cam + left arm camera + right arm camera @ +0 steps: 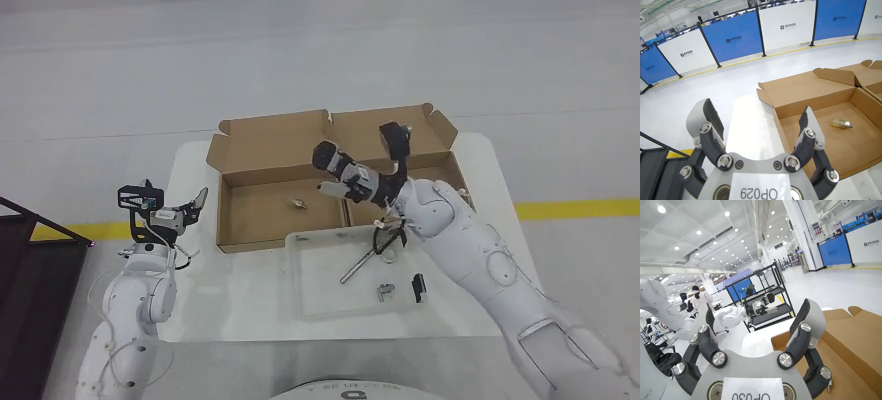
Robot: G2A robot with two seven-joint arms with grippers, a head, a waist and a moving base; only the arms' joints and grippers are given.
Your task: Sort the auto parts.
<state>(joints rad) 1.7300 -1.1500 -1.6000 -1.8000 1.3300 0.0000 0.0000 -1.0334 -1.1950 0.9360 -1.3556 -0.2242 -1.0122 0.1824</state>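
By my reading the sorting is partly done. One small cylindrical part (841, 123), yellowish with a metal tip, lies on the floor of the left cardboard box (260, 220) at the centre of the top view. A long rod (358, 265), a small metal piece (385, 291) and a black piece (418, 288) wait in the clear tray (330, 300) just below the boxes. The right gripper (757, 306) hangs over the seam between the two boxes, fingers spread with nothing between them, so the step in hand seems to be going for another pick. The next move probably calls for it to swing down-frame to the tray, settle over one piece and close. The rod lies slanted near the tray's upper wall, which may crowd the fingers. The left gripper (756, 105), also spread and empty, sits at the left edge of the table (240, 290), beside the left box. The right cardboard box (440, 165) is partly covered by the right arm, so I cannot tell what it contains.
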